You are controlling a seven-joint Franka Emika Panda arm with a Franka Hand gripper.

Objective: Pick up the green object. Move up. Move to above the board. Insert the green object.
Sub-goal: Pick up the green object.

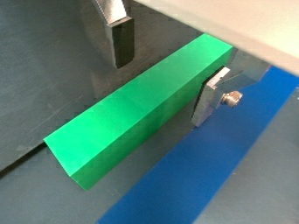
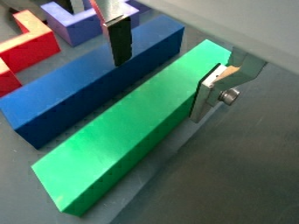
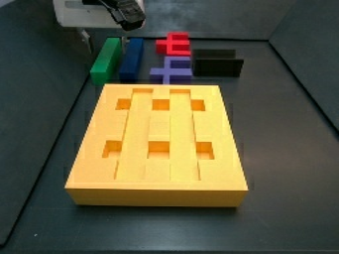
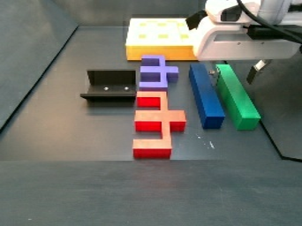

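Straddling the green bar (image 2: 122, 144) near the desk's edge, my end effector (image 2: 163, 61) is spread; lifting and inserting into the board (image 3: 159, 139) remain.

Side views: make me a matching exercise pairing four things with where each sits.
Things:
1. long matte green rectangular bar
2. long dark blue bar
3. large yellow-orange grooved board
4. two-finger gripper

Places:
A. between green bar and purple piece
B. hanging over the green bar, fingers either side
C. outermost of the row of pieces
D. apart from the pieces

Pairs: 1-C, 2-A, 3-D, 4-B
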